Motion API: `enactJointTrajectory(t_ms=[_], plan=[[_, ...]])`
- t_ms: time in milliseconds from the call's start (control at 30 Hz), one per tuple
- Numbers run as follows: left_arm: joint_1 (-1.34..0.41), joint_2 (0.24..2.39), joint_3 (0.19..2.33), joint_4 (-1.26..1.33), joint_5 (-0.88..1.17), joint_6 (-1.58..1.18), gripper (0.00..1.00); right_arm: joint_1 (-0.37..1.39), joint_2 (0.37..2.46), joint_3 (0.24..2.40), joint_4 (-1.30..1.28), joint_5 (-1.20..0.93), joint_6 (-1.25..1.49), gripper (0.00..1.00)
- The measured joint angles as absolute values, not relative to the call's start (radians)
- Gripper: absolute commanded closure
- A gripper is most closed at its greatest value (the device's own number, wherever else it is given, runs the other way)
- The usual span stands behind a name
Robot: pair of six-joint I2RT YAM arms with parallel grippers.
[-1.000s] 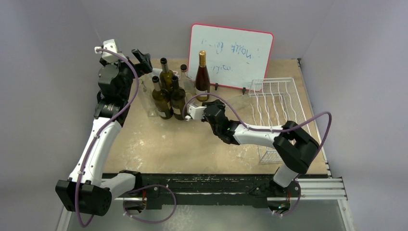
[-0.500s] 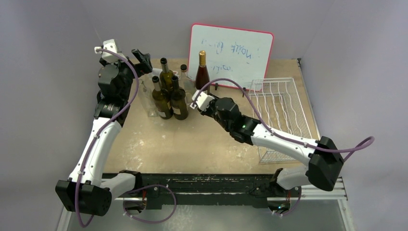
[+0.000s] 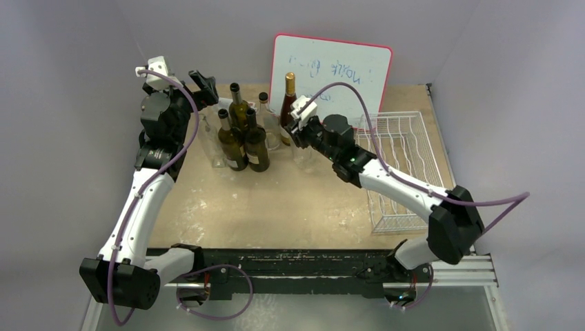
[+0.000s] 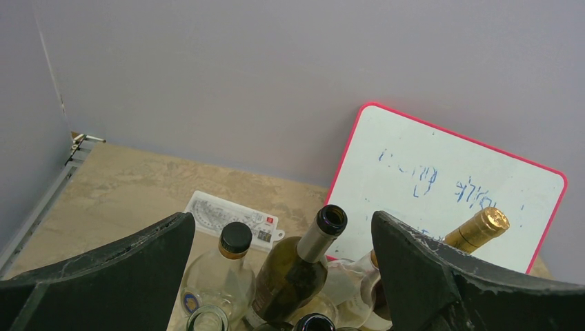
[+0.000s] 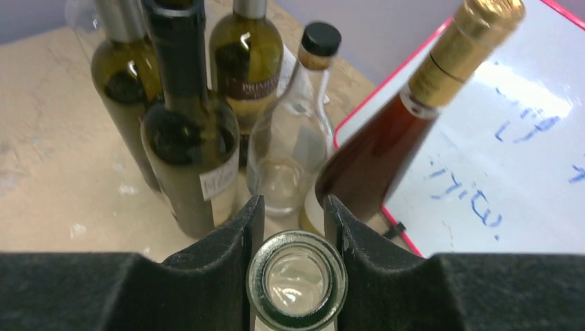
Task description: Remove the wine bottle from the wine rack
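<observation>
The top camera looked down from above and behind the arm bases, over the whole bench (image 3: pixel 290 200). The left wrist camera sat high, facing the back wall over the bottle tops (image 4: pixel 331 219). The right wrist camera sat close, peering past the right hand (image 5: pixel 294 207) at a clear bottle (image 5: pixel 296 281) mouth. All three shared the gold-capped bottle (image 3: pixel 290 103) and whiteboard (image 3: pixel 338 72).

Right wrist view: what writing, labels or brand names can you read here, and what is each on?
"PRIMIT": label of the olive-green bottle. The rest is hidden behind the capped clear bottle.
Whiteboard: blue handwriting, too smudged to read.
Dark bottle: the print on its white label is too blurred to read.
Nothing else legible.
</observation>
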State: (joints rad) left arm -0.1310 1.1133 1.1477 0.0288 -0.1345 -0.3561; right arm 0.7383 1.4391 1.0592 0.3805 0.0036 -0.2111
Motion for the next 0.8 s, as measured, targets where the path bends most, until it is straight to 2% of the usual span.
enactJointTrajectory(t_ms=[500, 800], plan=[[-0.131, 1.113, 1.148, 0.028, -0.134, -0.356, 0.00, 0.739, 1.684, 1.203, 0.480, -0.107, -0.130, 0.93], [-0.131, 1.113, 1.148, 0.028, -0.134, -0.356, 0.00, 0.739, 1.722, 1.213, 0.507, -0.104, -0.123, 0.82]])
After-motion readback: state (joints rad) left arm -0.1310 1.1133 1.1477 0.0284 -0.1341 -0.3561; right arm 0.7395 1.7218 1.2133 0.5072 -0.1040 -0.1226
